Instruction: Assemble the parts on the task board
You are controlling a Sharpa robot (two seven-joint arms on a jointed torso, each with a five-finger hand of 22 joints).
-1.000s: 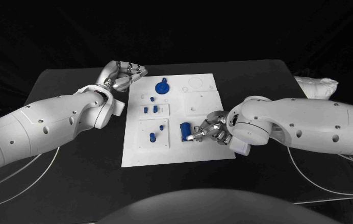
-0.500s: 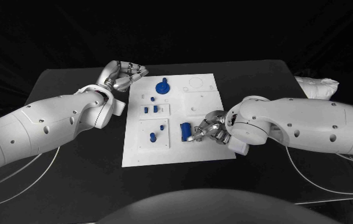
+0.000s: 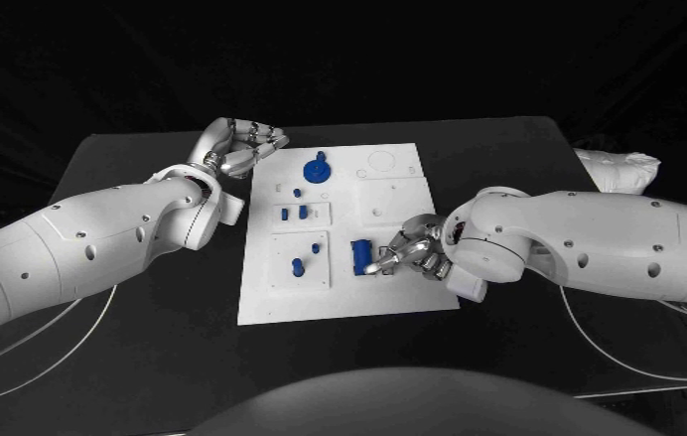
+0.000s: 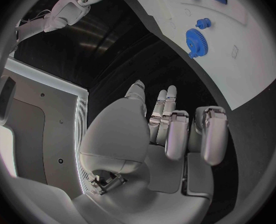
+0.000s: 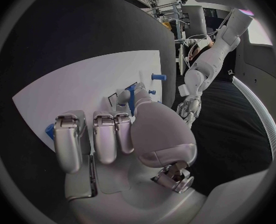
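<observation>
Compared with the pictures of one second and half a second ago, almost nothing changes: both arms and all blue pieces keep the same places, so the work seems to be in a slow, careful phase and not in a big move. The right hand [image 3: 405, 254] stays low over the near right part of the white board [image 3: 408, 292], with its fingers curled down beside the blue block [image 3: 362, 253]. In the right wrist view a small blue piece [image 5: 132, 95] sits at the fingertips, but I cannot tell if the hand really pinches it or only touches it. The left hand [image 3: 240, 146] rests off the board, near its far left corner, with the fingers loosely bent and nothing between them. The blue gear [image 3: 315, 169] lies on the far part of the board, and smaller blue pegs [image 3: 298, 262] stand in the middle and near left sections. I judge that the right hand is still seating or adjusting its piece, so the assembly is not finished.
</observation>
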